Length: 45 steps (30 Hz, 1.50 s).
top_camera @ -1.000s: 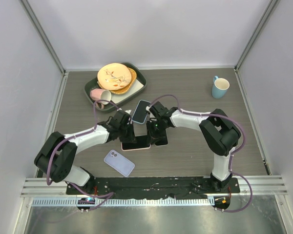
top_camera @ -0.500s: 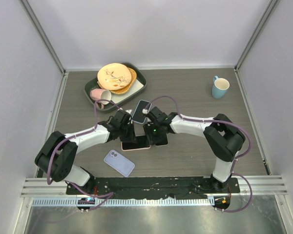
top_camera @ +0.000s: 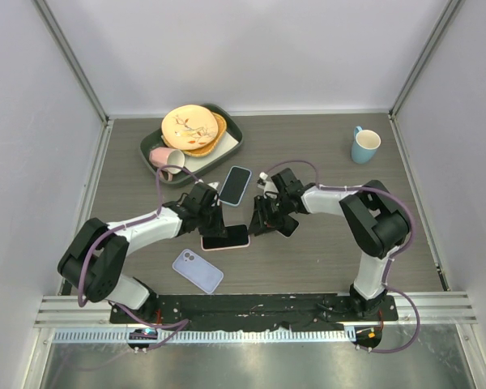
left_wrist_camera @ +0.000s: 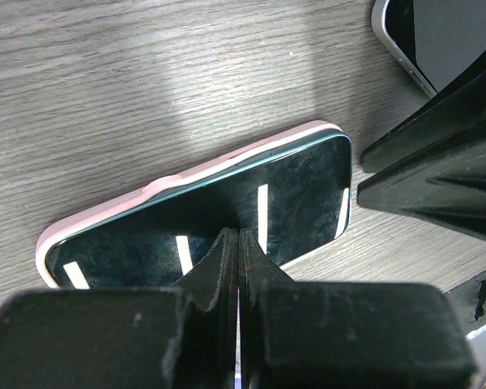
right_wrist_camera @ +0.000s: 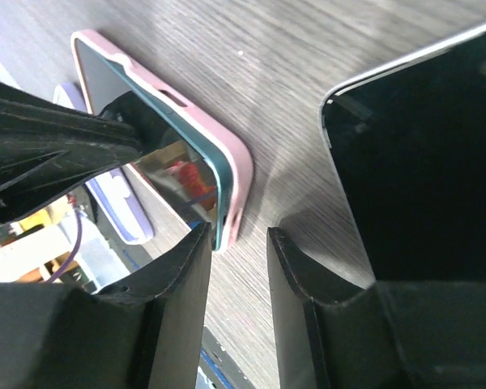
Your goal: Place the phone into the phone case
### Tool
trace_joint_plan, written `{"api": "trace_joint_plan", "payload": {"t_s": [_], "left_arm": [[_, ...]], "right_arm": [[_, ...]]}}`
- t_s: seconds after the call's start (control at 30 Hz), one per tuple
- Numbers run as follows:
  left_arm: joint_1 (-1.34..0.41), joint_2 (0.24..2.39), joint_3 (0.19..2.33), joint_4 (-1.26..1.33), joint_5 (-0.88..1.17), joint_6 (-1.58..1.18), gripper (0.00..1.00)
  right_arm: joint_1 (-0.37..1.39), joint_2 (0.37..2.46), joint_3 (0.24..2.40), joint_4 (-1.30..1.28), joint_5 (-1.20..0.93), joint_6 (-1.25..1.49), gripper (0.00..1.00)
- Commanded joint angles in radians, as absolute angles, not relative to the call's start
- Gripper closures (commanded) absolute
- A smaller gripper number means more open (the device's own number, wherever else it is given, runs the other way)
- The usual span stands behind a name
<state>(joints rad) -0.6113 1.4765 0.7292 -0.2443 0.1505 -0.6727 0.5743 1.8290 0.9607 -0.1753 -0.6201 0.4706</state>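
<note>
The phone (top_camera: 225, 237) has a dark screen and a teal edge and lies in the pink phone case (left_wrist_camera: 105, 212) at the table's middle. Its teal edge shows just above the pink rim in the right wrist view (right_wrist_camera: 219, 182). My left gripper (top_camera: 213, 219) is shut, and its tips (left_wrist_camera: 237, 239) rest on the phone's screen. My right gripper (top_camera: 261, 224) is open by a narrow gap and holds nothing. It hangs low over the table (right_wrist_camera: 239, 243), just off the case's right end.
A black phone (right_wrist_camera: 421, 162) lies right of my right gripper. A blue-rimmed phone (top_camera: 236, 185) lies behind it, and a lavender case (top_camera: 198, 270) lies in front. A tray (top_camera: 231, 146) with plates and a pink cup stands at back left. A blue mug (top_camera: 364, 145) stands at back right.
My right gripper has pulled back to the right, off the cased phone's right end. My left gripper and the cased phone have stayed in place.
</note>
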Motion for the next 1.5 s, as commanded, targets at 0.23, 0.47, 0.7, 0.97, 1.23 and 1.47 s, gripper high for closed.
{"api": "trace_joint_plan", "payload": {"t_s": [0.23,0.47,0.7,0.97,1.23,1.47], "left_arm": [[-0.607,1.513,0.706,-0.339,0.077,-0.634,1.00],[-0.607,1.519,0.726,-0.345,0.078,-0.626,1.00],[-0.607,1.539,0.744,-0.341,0.089,-0.624,1.00],[-0.614,1.578,0.790,-0.339,0.104,-0.621,1.00],[-0.676,1.677,0.883,-0.348,0.103,-0.617,1.00],[-0.719,1.756,0.914,-0.347,0.107,-0.632,1.00]], "right_arm": [[0.578,1.925,0.956,-0.048,-0.698,0.543,0.61],[0.568,1.979,0.983,-0.031,-0.673,0.571,0.63],[0.566,2.026,1.000,-0.040,-0.641,0.580,0.72],[0.575,2.078,1.014,-0.110,-0.545,0.565,0.87],[0.637,2.108,1.068,-0.299,-0.304,0.454,0.96],[0.742,2.121,1.120,-0.385,-0.097,0.411,0.99]]}}
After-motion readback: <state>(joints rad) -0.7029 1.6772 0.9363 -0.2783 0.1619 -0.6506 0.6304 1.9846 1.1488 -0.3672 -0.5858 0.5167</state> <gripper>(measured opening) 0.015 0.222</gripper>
